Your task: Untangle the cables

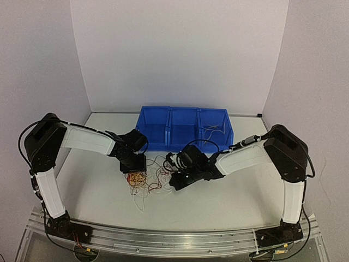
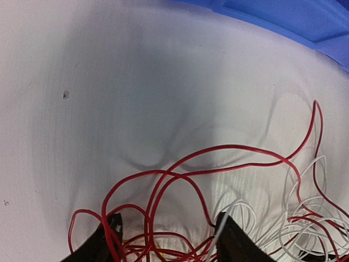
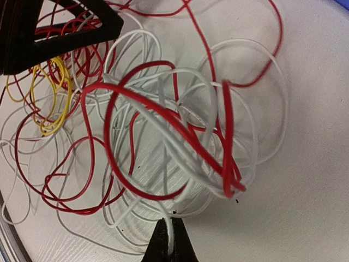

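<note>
Top external view: white walls (image 1: 180, 54) close round a white counter (image 1: 218, 202); a blue plastic three-compartment bin (image 1: 185, 108) sits at the back. Before it lie tangled red, yellow and white cables (image 1: 147, 180). The left tool (image 2: 169, 229) stands half-open astride red strands; the right tool (image 3: 170, 232) pinches a white one.

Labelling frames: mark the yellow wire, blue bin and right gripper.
yellow wire (image 3: 66, 106), right wrist view, its loop.
blue bin (image 1: 163, 143), top view, front wall.
right gripper (image 3: 172, 226), right wrist view, between fingertips.

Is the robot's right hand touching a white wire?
Touching. The right wrist view shows the right hand pinched shut on a white wire, which runs up from between its tips.
</note>
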`<action>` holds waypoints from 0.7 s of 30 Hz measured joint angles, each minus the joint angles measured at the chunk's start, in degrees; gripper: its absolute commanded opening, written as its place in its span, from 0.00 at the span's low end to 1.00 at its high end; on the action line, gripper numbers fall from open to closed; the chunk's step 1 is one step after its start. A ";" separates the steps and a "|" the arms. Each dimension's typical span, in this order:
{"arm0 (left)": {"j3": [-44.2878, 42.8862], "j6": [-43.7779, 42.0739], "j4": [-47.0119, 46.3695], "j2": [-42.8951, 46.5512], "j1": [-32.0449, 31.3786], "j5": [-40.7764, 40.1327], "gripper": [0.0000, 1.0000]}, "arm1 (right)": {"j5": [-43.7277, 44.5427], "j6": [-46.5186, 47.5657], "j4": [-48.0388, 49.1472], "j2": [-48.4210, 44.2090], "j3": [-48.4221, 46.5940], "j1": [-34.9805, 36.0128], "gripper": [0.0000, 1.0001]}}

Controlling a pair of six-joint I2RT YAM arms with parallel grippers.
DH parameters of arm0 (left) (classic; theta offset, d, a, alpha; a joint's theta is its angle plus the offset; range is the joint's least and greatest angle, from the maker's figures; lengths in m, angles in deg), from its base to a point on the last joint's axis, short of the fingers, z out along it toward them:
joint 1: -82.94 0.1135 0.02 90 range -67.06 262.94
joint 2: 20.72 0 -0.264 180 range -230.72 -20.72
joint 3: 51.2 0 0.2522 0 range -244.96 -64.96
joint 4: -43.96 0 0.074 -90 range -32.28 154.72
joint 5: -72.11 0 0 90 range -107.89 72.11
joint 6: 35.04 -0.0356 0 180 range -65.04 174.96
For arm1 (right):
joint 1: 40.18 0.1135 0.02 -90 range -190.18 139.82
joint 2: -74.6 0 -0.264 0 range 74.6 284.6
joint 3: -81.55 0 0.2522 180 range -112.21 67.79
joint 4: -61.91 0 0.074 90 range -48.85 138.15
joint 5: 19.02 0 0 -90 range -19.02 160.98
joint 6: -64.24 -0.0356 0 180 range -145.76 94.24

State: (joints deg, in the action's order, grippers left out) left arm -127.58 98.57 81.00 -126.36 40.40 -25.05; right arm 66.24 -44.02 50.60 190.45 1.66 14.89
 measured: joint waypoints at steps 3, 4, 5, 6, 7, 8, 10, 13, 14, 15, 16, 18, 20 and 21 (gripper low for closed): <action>0.06 1.70 1.36 -0.09 0.00 -1.46 0.25 | 3.01 -1.51 1.24 -1.09 1.75 0.00 0.00; 0.08 2.08 1.85 -0.10 0.00 -2.08 0.21 | 4.61 -2.05 1.35 -1.99 2.91 0.00 0.00; 0.14 2.90 2.50 -0.10 0.00 -2.88 0.17 | 6.86 -2.49 1.04 -3.38 4.30 -0.02 0.00; 0.26 3.72 3.04 -0.09 0.00 -3.58 0.14 | 9.79 -2.87 0.06 -5.44 5.96 -0.03 0.00; 0.50 4.59 3.56 -0.07 0.00 -4.29 0.13 | 12.79 -3.18 -1.46 -7.78 7.49 -0.09 0.00; 0.92 5.57 4.13 -0.04 0.00 -5.11 0.13 | 15.33 -3.43 -3.25 -9.98 8.61 -0.19 0.00; 2.35 7.49 4.89 0.88 -0.02 -6.57 0.13 | 21.42 -4.00 -7.36 -15.74 10.55 -1.45 0.00; 5.69 10.28 6.21 3.63 -0.02 -8.32 0.13 | 28.19 -4.71 -12.67 -23.80 12.87 -6.22 0.00; 6.88 11.05 6.98 4.81 -0.02 -8.78 0.11 | 29.98 -4.85 -14.24 -25.86 13.55 -8.44 0.00; 8.05 11.88 7.74 6.02 -0.02 -9.27 0.10 | 32.07 -4.91 -15.86 -28.07 14.34 -11.06 0.00; 9.14 12.68 8.41 7.18 -0.02 -9.71 0.06 | 34.36 -4.82 -17.47 -30.10 15.03 -13.56 0.00; 10.85 14.27 9.22 9.23 -0.02 -10.43 0.00 | 40.51 -3.57 -21.12 -33.39 15.78 -17.47 0.00; 12.49 15.70 10.17 11.30 -0.02 -11.26 0.00 | 46.45 -1.38 -24.69 -36.63 15.96 -19.67 0.00; 13.20 16.41 10.69 12.13 -0.01 -11.66 0.00 | 48.93 -0.13 -25.75 -38.21 15.96 -20.34 0.00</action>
State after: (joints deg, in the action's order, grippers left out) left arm -114.38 114.99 91.68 -114.22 40.39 -36.71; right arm 115.17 -44.15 24.85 152.25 17.61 -5.45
